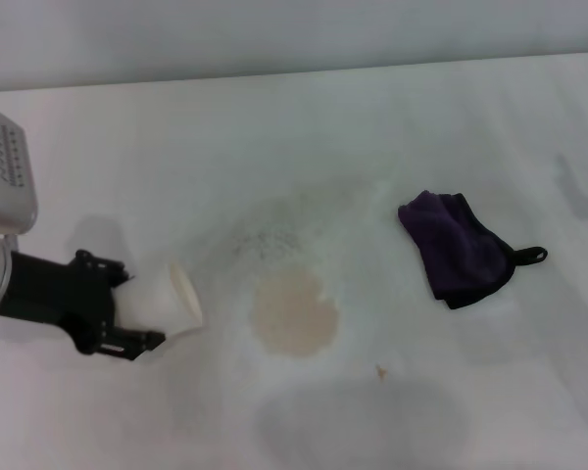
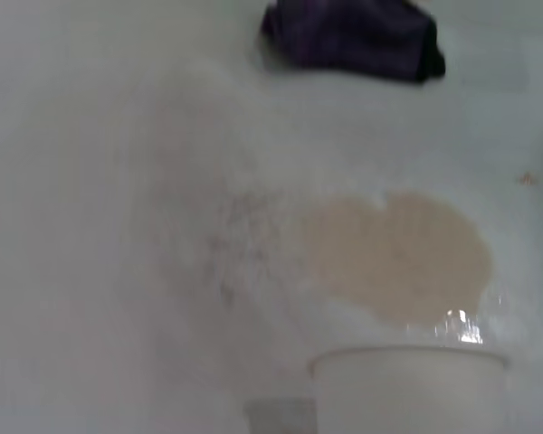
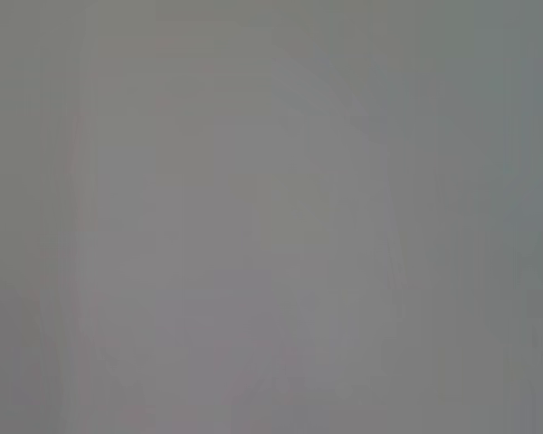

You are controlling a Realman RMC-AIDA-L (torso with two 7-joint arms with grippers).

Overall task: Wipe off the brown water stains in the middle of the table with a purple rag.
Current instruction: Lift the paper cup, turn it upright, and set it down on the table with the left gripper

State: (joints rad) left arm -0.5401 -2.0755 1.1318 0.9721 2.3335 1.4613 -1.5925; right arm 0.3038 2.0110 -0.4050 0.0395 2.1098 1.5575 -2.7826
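Left claw [image 1: 155,318] is closing around the white paper cup [image 1: 181,299], tipped on its side, mouth toward the brown water stains [image 1: 294,313] mid-tabletop [image 1: 304,137]; cup contents not visible. You set the cup aside upright first. Purple rag [image 1: 456,245] lies right of the stain, untouched. Right claw not in view.

Only the robot's left arm shows, in the head view. Its upper housing is a pale silver-grey block with rounded corners, marked on one face by rows of small dark dots like vent holes. Below that housing sits a shiny silver cylindrical wrist section, which joins a matte black barrel. The left gripper [image 1: 142,313] beyond the barrel is black and angular, with bracket-like plates and small screw fittings along its edges.
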